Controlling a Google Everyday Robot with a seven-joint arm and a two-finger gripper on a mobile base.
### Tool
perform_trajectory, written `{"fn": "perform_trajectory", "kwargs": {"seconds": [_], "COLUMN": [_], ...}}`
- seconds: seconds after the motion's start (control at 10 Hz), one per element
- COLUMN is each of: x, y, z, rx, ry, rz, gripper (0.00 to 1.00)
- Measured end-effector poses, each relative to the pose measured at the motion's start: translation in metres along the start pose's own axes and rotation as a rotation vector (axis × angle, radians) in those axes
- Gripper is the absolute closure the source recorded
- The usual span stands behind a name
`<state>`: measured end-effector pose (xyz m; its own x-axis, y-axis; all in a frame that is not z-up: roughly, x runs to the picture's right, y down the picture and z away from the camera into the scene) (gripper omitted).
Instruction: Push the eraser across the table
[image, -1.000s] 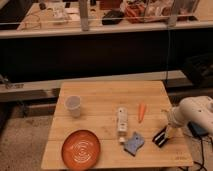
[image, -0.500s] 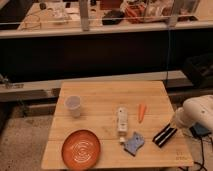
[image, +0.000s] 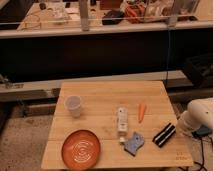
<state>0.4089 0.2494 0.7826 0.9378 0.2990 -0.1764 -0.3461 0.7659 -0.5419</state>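
The eraser (image: 164, 134), a small black block with white stripes, lies at an angle near the right front corner of the light wooden plank table (image: 105, 95). My gripper (image: 182, 127) is at the end of the white arm (image: 199, 116), which comes in from the right edge of the view. The gripper sits just off the table's right edge, close to the right of the eraser's far end. It does not touch the eraser.
An orange carrot (image: 141, 112) and a white bar-shaped object (image: 121, 120) lie left of the eraser. A blue sponge-like piece (image: 134, 143) sits at the front, an orange plate (image: 81, 148) at the front left, and a white cup (image: 73, 105) at the left. A dark counter stands behind the table.
The white arm has drawn back to the right, off the table's edge. The eraser now shows in full and has hardly shifted.
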Motion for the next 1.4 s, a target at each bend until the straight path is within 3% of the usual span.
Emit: {"fn": "perform_trajectory", "kwargs": {"seconds": [0.3, 0.8, 1.4], "x": [0.000, 0.001, 0.002], "y": [0.025, 0.040, 0.058], "z": [0.007, 0.001, 0.024], "rx": [-0.047, -0.065, -0.135], "ry": [-0.037, -0.002, -0.018], "rz": [0.024, 0.050, 0.077], "gripper": [1.00, 1.00, 1.00]}}
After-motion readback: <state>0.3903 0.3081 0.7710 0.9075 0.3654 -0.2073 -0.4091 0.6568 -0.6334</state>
